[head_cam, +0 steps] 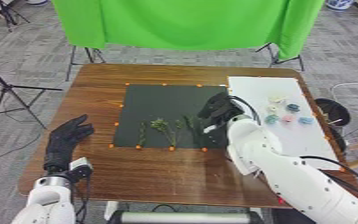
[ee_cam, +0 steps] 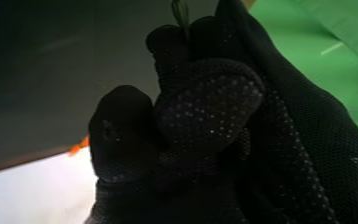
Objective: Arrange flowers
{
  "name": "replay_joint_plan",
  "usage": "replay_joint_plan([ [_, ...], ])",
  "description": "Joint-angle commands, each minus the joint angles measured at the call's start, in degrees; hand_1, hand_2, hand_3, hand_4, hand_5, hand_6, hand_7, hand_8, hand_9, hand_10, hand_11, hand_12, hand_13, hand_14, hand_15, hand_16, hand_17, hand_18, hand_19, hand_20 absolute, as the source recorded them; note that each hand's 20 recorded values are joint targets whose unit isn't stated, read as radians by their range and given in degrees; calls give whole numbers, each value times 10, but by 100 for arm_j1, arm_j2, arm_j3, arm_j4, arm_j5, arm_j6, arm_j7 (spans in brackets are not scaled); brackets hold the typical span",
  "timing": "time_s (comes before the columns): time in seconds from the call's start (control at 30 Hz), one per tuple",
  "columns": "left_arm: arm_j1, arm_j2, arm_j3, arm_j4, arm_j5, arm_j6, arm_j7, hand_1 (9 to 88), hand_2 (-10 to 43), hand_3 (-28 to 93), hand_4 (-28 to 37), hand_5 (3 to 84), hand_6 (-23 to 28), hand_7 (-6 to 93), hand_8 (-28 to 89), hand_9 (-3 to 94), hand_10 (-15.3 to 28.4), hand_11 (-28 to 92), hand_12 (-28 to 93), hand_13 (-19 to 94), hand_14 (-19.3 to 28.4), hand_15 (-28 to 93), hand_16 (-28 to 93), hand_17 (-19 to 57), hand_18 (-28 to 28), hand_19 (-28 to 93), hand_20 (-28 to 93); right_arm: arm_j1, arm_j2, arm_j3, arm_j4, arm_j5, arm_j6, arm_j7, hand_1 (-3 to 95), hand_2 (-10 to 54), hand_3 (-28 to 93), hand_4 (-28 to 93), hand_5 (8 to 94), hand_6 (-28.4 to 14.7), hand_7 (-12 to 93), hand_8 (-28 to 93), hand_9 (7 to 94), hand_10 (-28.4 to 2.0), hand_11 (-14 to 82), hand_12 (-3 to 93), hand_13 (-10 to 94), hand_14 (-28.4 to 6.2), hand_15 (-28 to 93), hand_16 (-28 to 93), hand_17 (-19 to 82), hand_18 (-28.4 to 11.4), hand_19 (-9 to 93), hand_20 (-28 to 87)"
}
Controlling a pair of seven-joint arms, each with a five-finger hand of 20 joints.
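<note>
The relation that matters is between the right hand [head_cam: 218,107] and the green stem [ee_cam: 181,12] that shows past its fingertips. Those fingers are drawn together and look clamped on the stem, which points out much along the line of the fingers rather than across them. In the scene the hand is over the right edge of the dark mat [head_cam: 153,100]. The leafy sprig [head_cam: 165,131] and the thin sprig [head_cam: 142,134] lie on the mat, left of the hand and a little nearer, their long axes running roughly near to far. The flower heads [head_cam: 288,119] are on the white sheet [head_cam: 291,142], just to the hand's right, so the right arm is better placed for them. The left hand [head_cam: 69,134], its fingers apart and relaxed, is over the bench [head_cam: 158,172] left of the mat. The next move probably turns on keeping the stem's axis parallel to the sprigs as it is laid beside them.
</note>
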Motion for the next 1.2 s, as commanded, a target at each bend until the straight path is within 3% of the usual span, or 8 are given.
replay_joint_plan([
  [0.03,64,-44,69,60,-29,-14,-60,254,229,693,-260,503,26,146,-84,530,138,232,115,438,169,260,-24,89,130,131,192,11,112,73,-27,30,-289,-20,554,-95,610,13,737,-47,359,127,937,-128,200,269,937,-16,545,204,782,-35,767,477],
  [0.87,103,-49,48,51,-28,-42,-94,254,229,694,-259,502,23,149,-85,530,138,232,115,438,168,262,-23,89,130,131,192,-202,299,223,-151,171,-881,-55,523,-95,623,9,713,-42,376,122,930,-124,206,292,937,-20,525,221,755,-42,793,458],
  [1.2,110,-47,50,44,-11,-48,-124,254,226,697,-257,504,17,151,-86,530,137,231,115,438,168,262,-23,89,130,131,192,-209,305,253,-148,167,-1086,-10,489,-95,601,26,694,-38,302,113,886,-132,216,272,937,-26,495,254,728,-59,821,432],
])
